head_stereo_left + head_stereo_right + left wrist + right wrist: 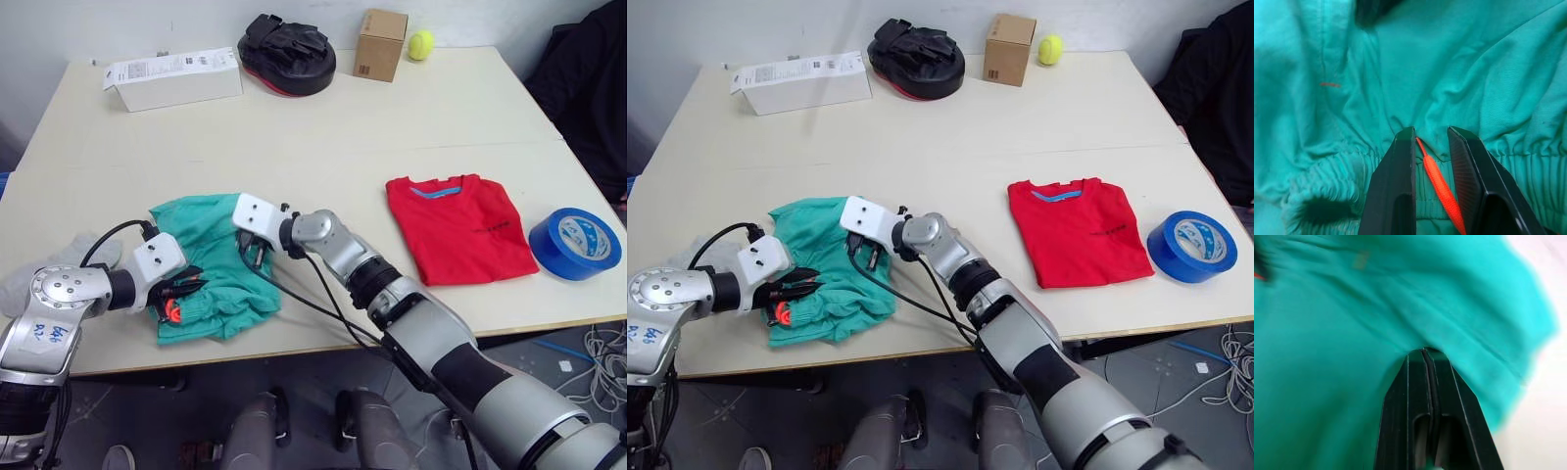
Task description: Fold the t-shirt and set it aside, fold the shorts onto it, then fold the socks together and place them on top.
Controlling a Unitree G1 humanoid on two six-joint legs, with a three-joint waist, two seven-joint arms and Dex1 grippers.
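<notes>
Beige tabletop (pixel 323 147). Near edge, robot's left: teal shorts (pixel 220 259) crumpled. Left end effector (pixel 1431 142) at the elastic waistband, fingers slightly apart with the orange drawstring (pixel 1439 185) between them. Right end effector (pixel 1426 357) fingers pressed together, at the shorts. Grey socks (pixel 59 264) just beyond the left arm. Red t-shirt (pixel 458 227) folded flat to the right, blue tape roll (pixel 575 244) beside it. Far edge: white box (pixel 172 78), black pad (pixel 287 54), cardboard box (pixel 380 44), tennis ball (pixel 421 44).

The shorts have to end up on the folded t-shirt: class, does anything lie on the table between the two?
Nothing visible does. Bare table separates the shorts from the t-shirt. The blue tape roll sits beside the shirt, on its right side.
</notes>
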